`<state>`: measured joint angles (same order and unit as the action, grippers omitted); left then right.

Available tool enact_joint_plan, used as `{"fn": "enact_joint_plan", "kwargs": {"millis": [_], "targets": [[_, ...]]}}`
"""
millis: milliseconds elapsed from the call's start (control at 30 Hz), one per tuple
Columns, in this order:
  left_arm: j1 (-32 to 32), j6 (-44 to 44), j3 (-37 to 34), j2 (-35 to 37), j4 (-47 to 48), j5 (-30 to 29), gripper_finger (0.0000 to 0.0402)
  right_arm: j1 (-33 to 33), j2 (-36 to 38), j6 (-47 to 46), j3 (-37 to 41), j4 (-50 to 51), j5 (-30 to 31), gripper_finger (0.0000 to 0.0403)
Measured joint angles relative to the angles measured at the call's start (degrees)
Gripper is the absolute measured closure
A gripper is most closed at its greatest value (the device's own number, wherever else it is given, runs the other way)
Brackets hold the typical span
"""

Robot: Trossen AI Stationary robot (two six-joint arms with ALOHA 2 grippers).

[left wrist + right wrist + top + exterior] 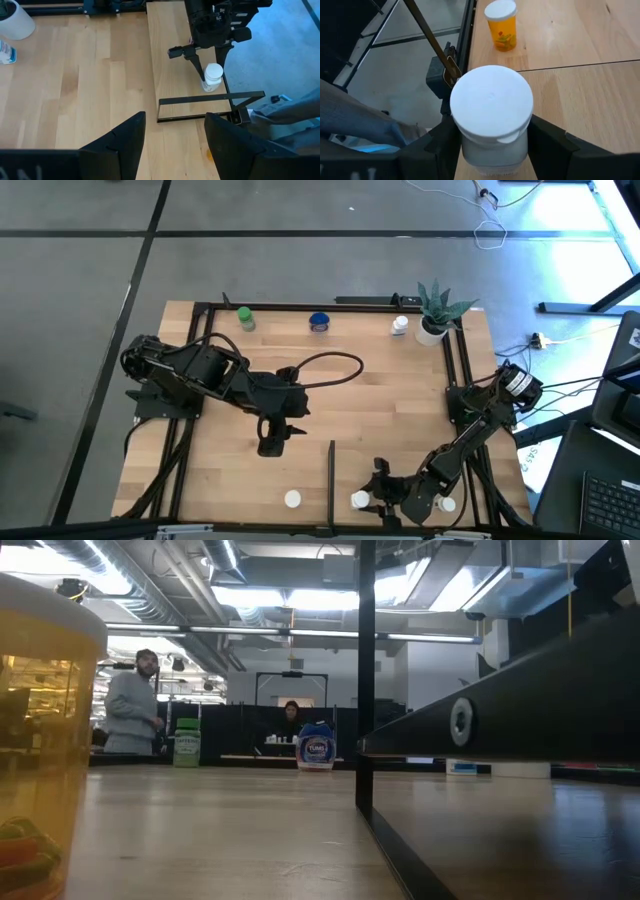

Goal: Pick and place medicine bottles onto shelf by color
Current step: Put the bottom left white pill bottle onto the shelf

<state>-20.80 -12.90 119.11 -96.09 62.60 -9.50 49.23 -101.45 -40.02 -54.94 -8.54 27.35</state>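
While flanking a white-capped bottle [492,117], right end effector [372,498], near table edge [300,527].

Light wood plank tabletop [380,405] framed by black rails; thin black divider bar [331,472] near the front edge; green bottle [245,318], wide blue bottle [319,322] and white bottle [400,326] along the far rail; potted green plant [435,312] in the far right corner; white-capped bottle [292,499] left of the divider; white-capped bottle [360,500] right of it, at the right gripper [372,498]; left gripper [270,442] over mid-table.
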Motion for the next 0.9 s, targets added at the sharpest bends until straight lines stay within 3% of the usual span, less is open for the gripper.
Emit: {"fn": "enact_joint_plan", "kwargs": {"millis": [400,733,900], "targets": [[0.02,0.02,0.00,0.00,0.01,-0.02,0.0204,-0.70,0.02,4.34,-0.06,0.51,-0.02,0.0186],[0.00,0.02,0.00,0.00,0.00,-0.02,0.0204,-0.70,0.02,2.74,-0.06,0.30,-0.46,0.0214],[0.00,0.02,0.00,0.00,0.00,-0.04,0.0204,-0.82,0.02,2.76,-0.06,0.29,-0.45,0.0200]]}}
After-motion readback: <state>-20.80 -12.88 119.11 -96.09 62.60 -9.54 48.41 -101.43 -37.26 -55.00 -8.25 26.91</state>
